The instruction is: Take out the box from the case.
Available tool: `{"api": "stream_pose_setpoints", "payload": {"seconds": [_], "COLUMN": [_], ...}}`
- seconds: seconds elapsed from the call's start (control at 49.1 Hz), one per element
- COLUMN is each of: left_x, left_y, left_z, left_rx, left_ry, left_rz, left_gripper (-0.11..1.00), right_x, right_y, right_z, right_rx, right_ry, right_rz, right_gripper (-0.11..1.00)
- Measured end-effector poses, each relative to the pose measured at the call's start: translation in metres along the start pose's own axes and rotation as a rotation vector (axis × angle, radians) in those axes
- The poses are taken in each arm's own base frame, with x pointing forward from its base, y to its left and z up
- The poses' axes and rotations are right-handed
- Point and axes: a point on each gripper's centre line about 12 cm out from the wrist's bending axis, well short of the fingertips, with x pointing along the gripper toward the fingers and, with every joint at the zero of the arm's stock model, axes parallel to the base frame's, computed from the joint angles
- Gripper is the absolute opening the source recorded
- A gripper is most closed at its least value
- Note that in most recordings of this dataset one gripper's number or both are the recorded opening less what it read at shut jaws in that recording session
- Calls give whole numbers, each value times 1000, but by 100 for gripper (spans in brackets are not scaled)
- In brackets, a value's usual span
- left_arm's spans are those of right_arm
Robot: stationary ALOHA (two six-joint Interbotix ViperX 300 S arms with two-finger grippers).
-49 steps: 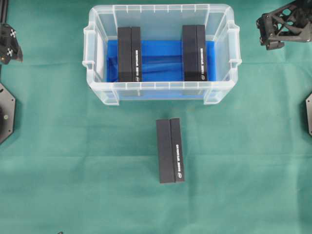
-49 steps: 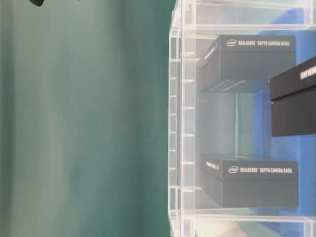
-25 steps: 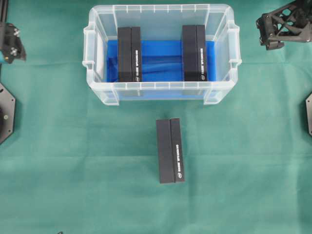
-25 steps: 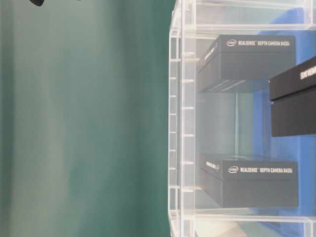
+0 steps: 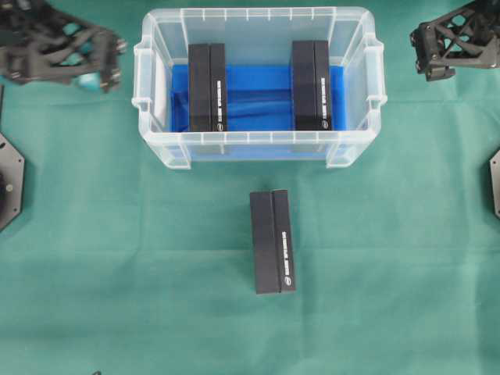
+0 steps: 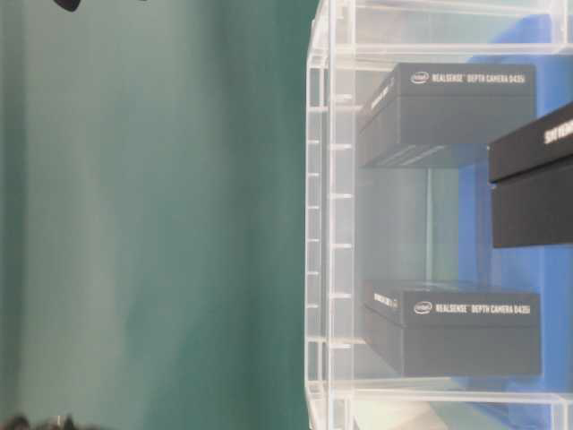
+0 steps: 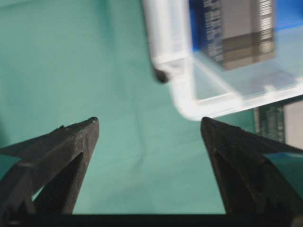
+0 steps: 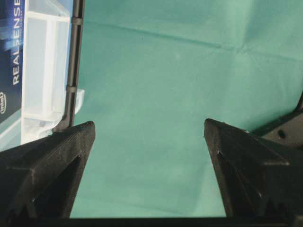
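The case (image 5: 258,139), a clear plastic bin with a blue floor, stands at the back middle of the green cloth. Two black boxes lie inside it, one on the left (image 5: 207,86) and one on the right (image 5: 312,84). A third black box (image 5: 273,241) lies on the cloth in front of the case. My left gripper (image 5: 109,64) hangs open just left of the case's left rim, with nothing between its fingers. In the left wrist view the left gripper (image 7: 149,122) faces bare cloth beside the case corner (image 7: 189,101). My right gripper (image 5: 430,53) is open and empty, right of the case.
Green cloth covers the whole table. Black arm bases sit at the left edge (image 5: 9,180) and the right edge (image 5: 495,183). In the table-level view the case wall (image 6: 327,224) shows both inner boxes behind it.
My left arm has swung in from the left edge toward the case's left side. The right arm, the case and the boxes have not moved.
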Motion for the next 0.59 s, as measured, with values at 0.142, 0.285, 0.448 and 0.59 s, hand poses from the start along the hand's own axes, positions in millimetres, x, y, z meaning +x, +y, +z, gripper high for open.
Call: {"api": "stream_pose_setpoints", "payload": {"seconds": [0.142, 0.285, 0.448, 0.59], "left_x": [6, 13, 19, 24], "left_y": [-24, -48, -69, -85], "left_z": [4, 9, 14, 16], "left_rx": [20, 32, 41, 50], "left_ry": [7, 10, 8, 9], "left_rz": [2, 1, -2, -5], "left_gripper": [92, 92, 92, 92], "right_x": [0, 0, 0, 0], "right_y": [0, 1, 2, 3], "right_z": [-1, 0, 0, 0], "right_rx": [-3, -1, -3, -4], "right_ry": [2, 0, -3, -6], "right_rz": [1, 5, 12, 22], "right_gripper": [91, 91, 91, 91]}}
